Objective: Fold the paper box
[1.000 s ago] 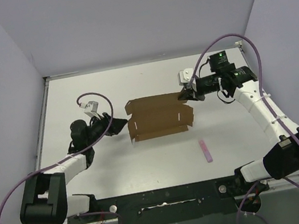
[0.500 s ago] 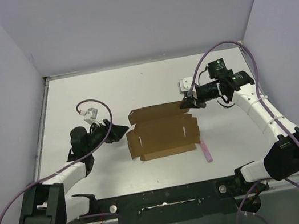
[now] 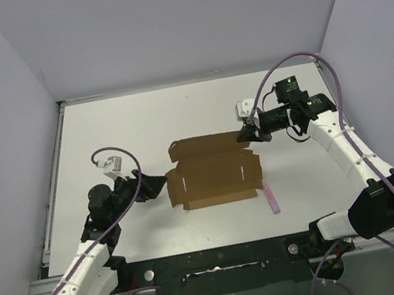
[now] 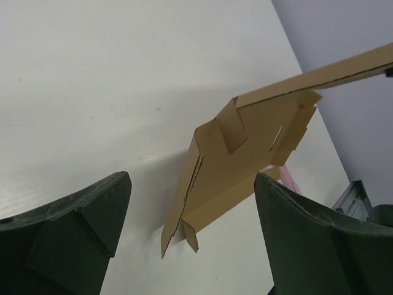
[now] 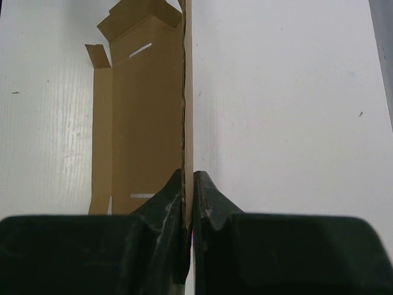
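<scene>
The paper box [image 3: 214,179] is a brown cardboard sheet held up partly folded over mid-table, its far panel raised. My right gripper [image 3: 245,136] is shut on the far right corner of that raised panel. In the right wrist view the fingers [image 5: 188,184] pinch the panel's thin edge, and the rest of the box [image 5: 144,117] spreads to the left. My left gripper [image 3: 159,184] stands open just left of the box without touching it. In the left wrist view the box [image 4: 236,166] sits ahead between the spread fingers [image 4: 190,246].
A small pink stick [image 3: 271,198] lies near the box's near right corner; it shows behind the box [image 4: 289,182] in the left wrist view. Grey walls close the table's [image 3: 124,122] far side and both flanks. The arms' black base rail [image 3: 217,260] runs along the near edge.
My left gripper has let go of the box's left end, opened wide and drawn back toward the near left. The right gripper has come down a little, and the box's near side has swung toward the pink stick.
</scene>
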